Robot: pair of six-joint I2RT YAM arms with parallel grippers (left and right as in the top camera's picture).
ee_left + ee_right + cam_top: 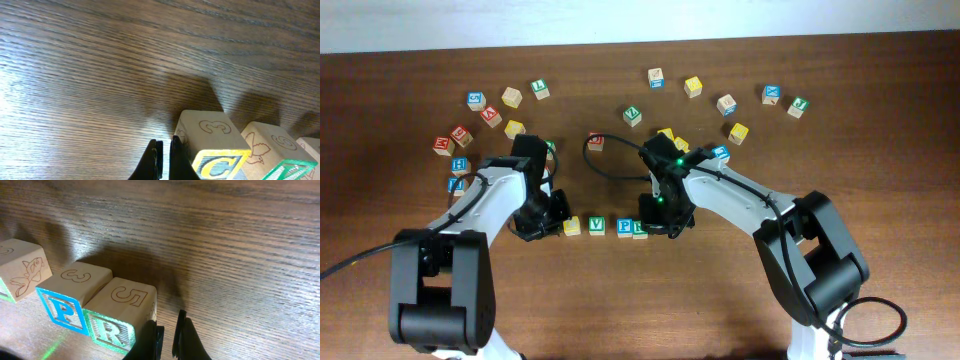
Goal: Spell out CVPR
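Observation:
Four letter blocks stand in a row at the table's middle: yellow C [572,226], green V [597,225], blue P [624,227], green R [640,230]. My left gripper [551,217] is down at the table just left of the C block [215,150], jaws together with nothing between them [164,150]; the V block [267,145] stands beside the C. My right gripper [661,221] is just right of the R block [125,311], its left finger against that block's side, jaws nearly together and empty [169,327]. The P block [70,294] and V block [25,272] follow to the left.
Several loose letter blocks lie scattered across the far half of the table, some at the left [458,165], some at the back middle [656,77] and some at the right [772,94]. A black cable [605,165] loops behind the row.

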